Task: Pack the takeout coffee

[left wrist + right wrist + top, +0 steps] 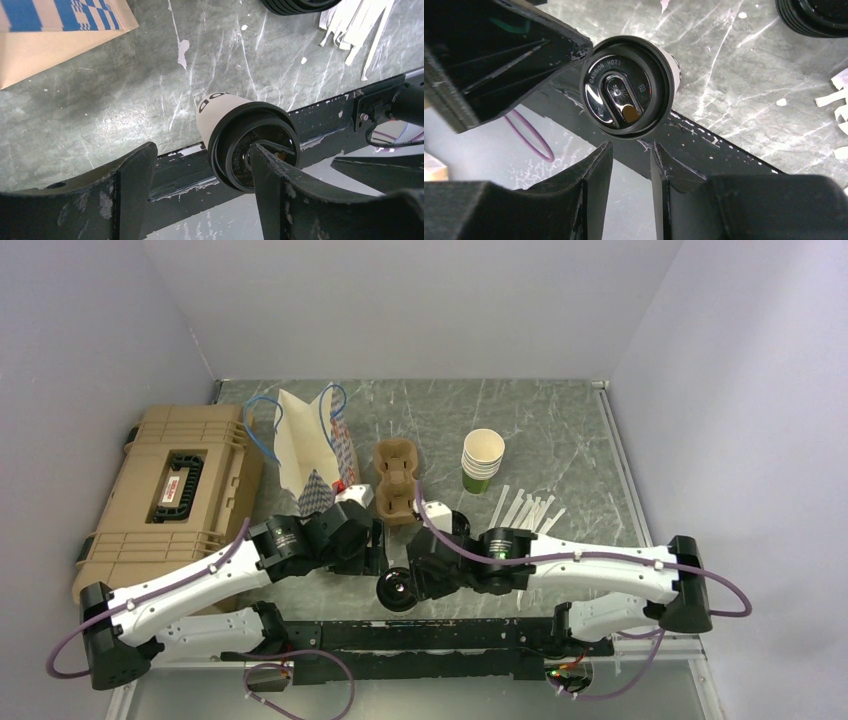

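Note:
The takeout coffee (398,590), a pale cup (218,111) with a black lid (626,95), stands upright at the table's front edge beside the black rail. My left gripper (200,149) is open wide just above it. Its right finger (270,170) overlaps the lid's rim in the left wrist view, and the cup is not between the fingers. My right gripper (631,146) sits just short of the lid, jaws a narrow gap apart with nothing between them. From above, both grippers (372,552) (420,575) flank the cup.
A paper bag (305,445) stands at the back left beside a tan case (170,490). A brown cup carrier (397,480), a stack of lidless cups (482,460), white sticks (525,510) and a pile of black lids (819,15) lie behind the arms.

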